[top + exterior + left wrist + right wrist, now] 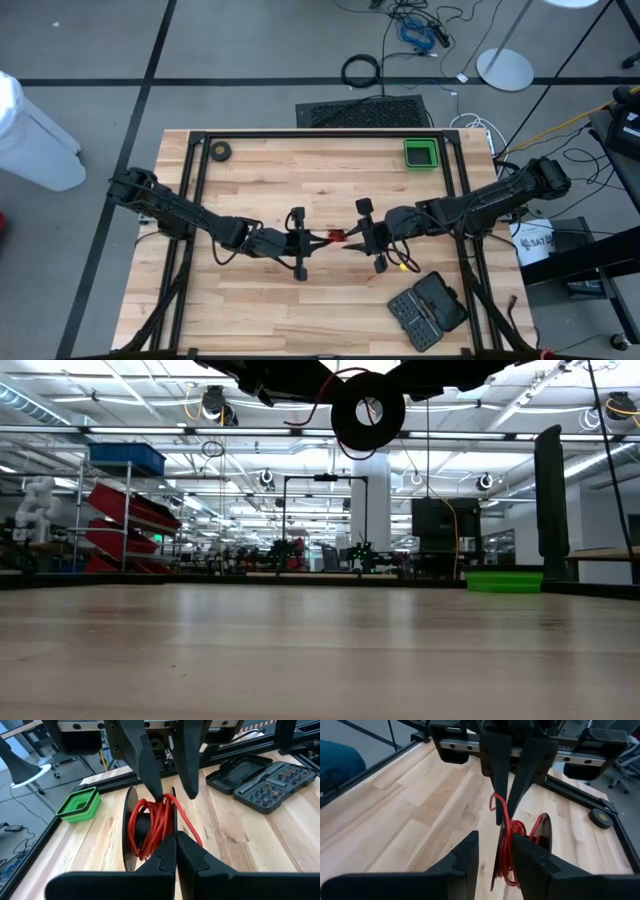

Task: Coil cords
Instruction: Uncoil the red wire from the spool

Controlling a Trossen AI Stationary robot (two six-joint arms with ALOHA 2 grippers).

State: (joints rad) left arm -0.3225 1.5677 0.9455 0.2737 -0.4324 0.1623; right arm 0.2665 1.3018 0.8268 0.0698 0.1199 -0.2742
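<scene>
Meeting over the middle of the desk (250,300), the two hands face each other with the red cord (155,822) and its black reel (367,410) caught between them, lifted clear of the wood.

The left hand (301,242) is clenched tight, its fingertips pressed together right at the reel's edge where the red loops bunch; whether they pinch a strand there is hard to tell. From its own camera, the reel stands on edge just past the fingertips, the cord wound loosely around the hub and spilling over the rim.

The right hand (368,237) comes in from the opposite side, its fingers (465,855) partly apart, with the reel's thin disc and several hanging red loops sitting in the gap between them. One finger lies close against the disc; actual contact cannot be made out.

Beyond the right hand, toward the near desk corner, lies an open black bit case (428,310). A green tray (421,153) sits at the far edge, and a small black roll (220,152) rests far beyond the left hand.
</scene>
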